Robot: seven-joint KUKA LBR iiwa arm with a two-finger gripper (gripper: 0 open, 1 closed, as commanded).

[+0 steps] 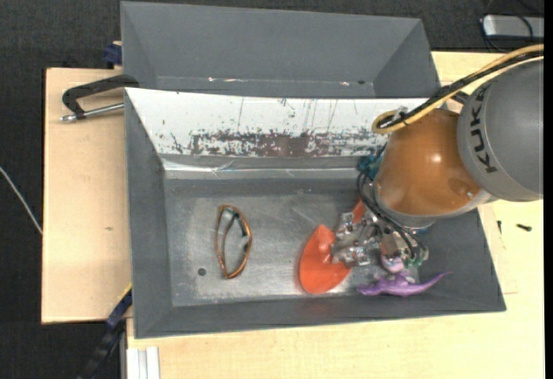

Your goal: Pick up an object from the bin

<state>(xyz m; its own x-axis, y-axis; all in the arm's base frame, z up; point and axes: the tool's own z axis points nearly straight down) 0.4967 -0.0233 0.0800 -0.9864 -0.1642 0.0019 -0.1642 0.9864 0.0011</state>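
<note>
Your gripper (367, 246) sits low at the bin's (147, 222) near right, at the right edge of an orange-red rounded piece (318, 267), a purple toy creature (402, 285) just beside it; the orange wrist cover (423, 172) hides much of it, so you cannot tell how wide it stands. Something teal (370, 165) peeks from behind the cover, too hidden to name. The grey arm (514, 131) reads "KUKA".

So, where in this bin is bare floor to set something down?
Bare floor lies between the brown-rimmed glasses and the orange-red piece, and between the glasses and the bin's left wall. The strip behind the glasses is free too. The front right is crowded: the hand, the orange-red piece and a purple toy sit close together.
</note>
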